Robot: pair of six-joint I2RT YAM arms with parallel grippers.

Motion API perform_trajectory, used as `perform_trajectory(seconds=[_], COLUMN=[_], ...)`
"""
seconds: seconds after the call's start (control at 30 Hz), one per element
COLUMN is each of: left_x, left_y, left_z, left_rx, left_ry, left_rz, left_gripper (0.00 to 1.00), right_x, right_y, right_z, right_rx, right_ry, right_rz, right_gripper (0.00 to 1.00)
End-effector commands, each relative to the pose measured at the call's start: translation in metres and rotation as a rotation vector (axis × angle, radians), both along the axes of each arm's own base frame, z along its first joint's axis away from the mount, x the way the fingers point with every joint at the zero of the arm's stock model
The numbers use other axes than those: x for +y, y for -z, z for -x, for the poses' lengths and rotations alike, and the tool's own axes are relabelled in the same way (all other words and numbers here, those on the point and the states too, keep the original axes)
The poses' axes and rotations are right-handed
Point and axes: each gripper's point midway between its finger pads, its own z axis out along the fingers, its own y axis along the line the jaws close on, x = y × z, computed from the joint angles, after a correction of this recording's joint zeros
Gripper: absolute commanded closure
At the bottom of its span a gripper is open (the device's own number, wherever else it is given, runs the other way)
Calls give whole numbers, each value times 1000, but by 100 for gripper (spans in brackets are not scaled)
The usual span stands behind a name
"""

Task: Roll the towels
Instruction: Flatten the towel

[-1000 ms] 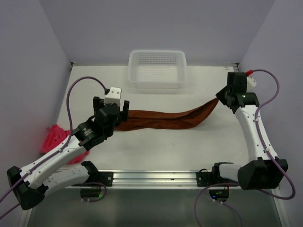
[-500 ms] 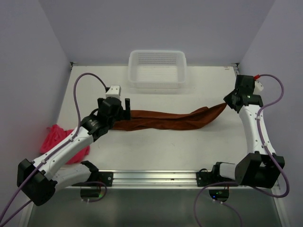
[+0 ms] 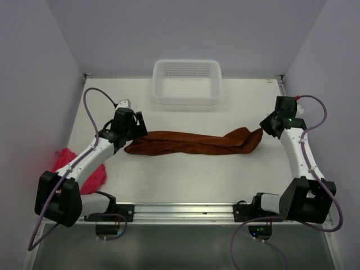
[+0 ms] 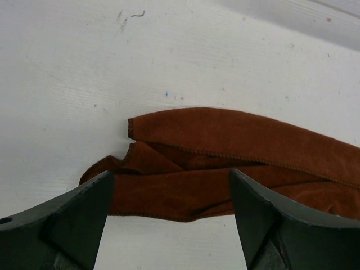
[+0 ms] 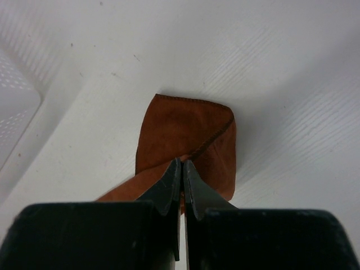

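A rust-brown towel [image 3: 191, 143] lies in a long, crumpled strip across the middle of the table. Its left end [image 4: 225, 163] is bunched and lies flat, just beyond my left gripper [image 4: 171, 188], which hovers open over it with nothing between its fingers. In the top view that left gripper [image 3: 136, 125] sits at the strip's left tip. My right gripper [image 3: 262, 128] is at the right tip, shut [image 5: 182, 162] on the folded-over corner of the rust-brown towel [image 5: 180, 132]. A bright pink towel [image 3: 64, 160] lies crumpled at the table's left edge, partly under the left arm.
A white mesh basket [image 3: 187, 100] stands at the back middle of the table, just behind the brown strip. Grey walls close in the left, right and back sides. The arms' mounting rail [image 3: 180, 211] runs along the near edge.
The right gripper has come down, so the towel's raised right end now sags onto the table. The left arm has come down at the strip's tip, its jaws slightly narrower.
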Motion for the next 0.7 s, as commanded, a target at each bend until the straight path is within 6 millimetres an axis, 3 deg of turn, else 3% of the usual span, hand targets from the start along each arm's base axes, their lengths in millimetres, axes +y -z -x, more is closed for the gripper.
perform_trajectory(seconds=[0.0, 0.13, 0.33, 0.5, 0.67], left_x=[-4, 5, 12, 28, 39], left_y=[2, 22, 54, 76, 88], left_z=[-21, -27, -18, 0, 10], left_rx=[-21, 19, 92, 135, 149], left_ry=[-29, -70, -99, -137, -165], left_rz=[94, 74, 39, -21, -65], left_gripper=[15, 24, 45, 49, 70], right_x=[5, 7, 8, 9, 13], right_y=[2, 13, 22, 26, 35], right_z=[-10, -9, -10, -11, -10], right_rx=[-43, -23, -3, -5, 9], right_ry=[-39, -58, -79, -84, -95], right_rz=[-19, -22, -25, -36, -57], right_gripper=[100, 100, 100, 100, 100])
